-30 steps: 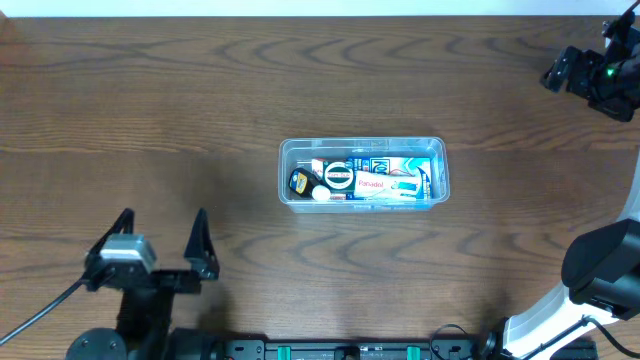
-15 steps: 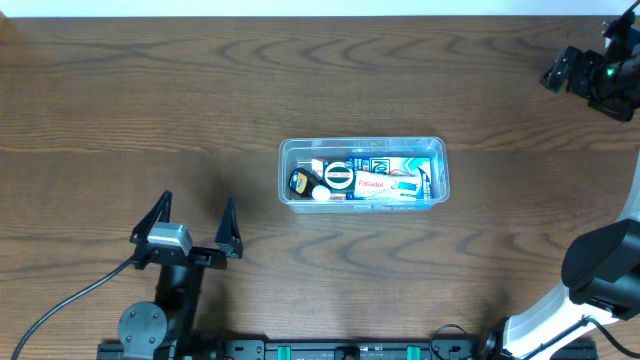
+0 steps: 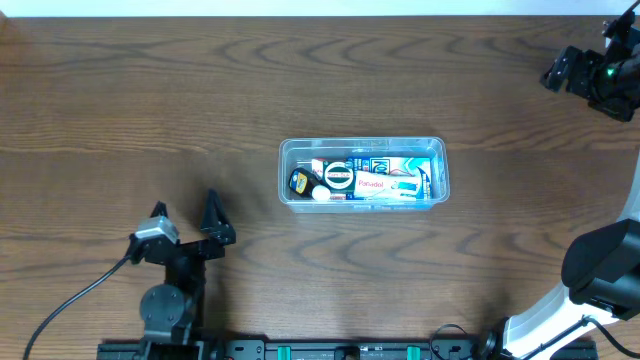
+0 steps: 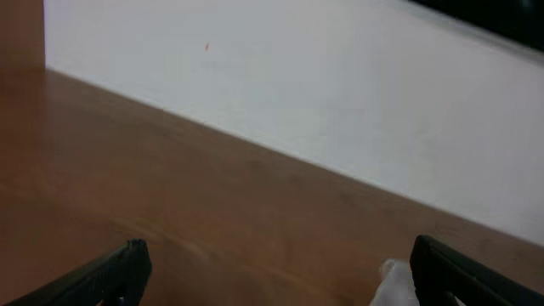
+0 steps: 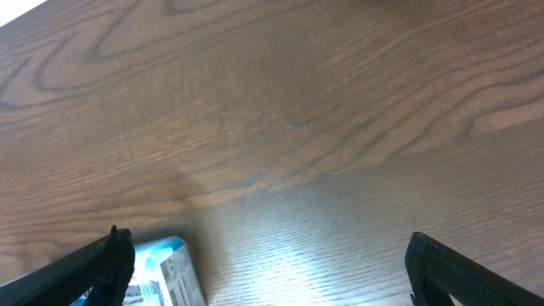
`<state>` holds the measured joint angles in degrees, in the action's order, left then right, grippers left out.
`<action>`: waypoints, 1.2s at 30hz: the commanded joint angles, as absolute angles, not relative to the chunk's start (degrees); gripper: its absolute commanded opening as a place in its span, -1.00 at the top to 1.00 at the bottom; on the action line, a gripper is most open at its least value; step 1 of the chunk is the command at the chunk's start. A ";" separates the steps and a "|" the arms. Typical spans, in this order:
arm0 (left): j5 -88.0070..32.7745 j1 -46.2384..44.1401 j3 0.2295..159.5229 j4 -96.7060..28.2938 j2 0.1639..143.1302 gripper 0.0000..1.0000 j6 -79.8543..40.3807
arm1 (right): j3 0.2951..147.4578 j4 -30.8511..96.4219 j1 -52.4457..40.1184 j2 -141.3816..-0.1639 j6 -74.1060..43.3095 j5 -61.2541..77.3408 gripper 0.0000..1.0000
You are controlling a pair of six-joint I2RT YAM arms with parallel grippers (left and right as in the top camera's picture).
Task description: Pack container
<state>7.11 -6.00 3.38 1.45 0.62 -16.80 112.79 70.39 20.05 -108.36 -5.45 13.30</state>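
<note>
Left gripper [image 3: 185, 203] and right gripper [image 5: 265, 240] both hang spread wide and empty, well apart from the container [image 3: 362, 141] at the middle of the table [image 3: 150, 100]. It sits mouth up with its long axis running left to right, packets [image 3: 375, 185] inside (none loose outside). I judge packing finished; next, park both arms.

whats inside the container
The container holds a Panadol box, a round black-and-white item, a yellow-black piece and teal packets. Anything beneath them is covered.
</note>
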 commanded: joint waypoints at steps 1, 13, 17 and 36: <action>8.45 -5.63 0.58 3.55 0.10 -0.96 -17.67 | 113.56 70.26 20.29 -106.98 -5.72 13.52 -0.98; 10.46 -5.65 0.23 -3.36 0.10 -0.96 -8.58 | 113.56 70.26 20.29 -106.98 -5.72 13.52 -0.99; 6.28 -5.65 0.23 -3.64 0.10 -0.96 -1.17 | 113.56 70.26 20.29 -106.98 -5.72 13.52 -0.98; 3.38 -5.63 0.23 -4.05 0.10 -0.96 3.14 | 113.58 70.26 20.29 -106.98 -5.72 13.52 -0.98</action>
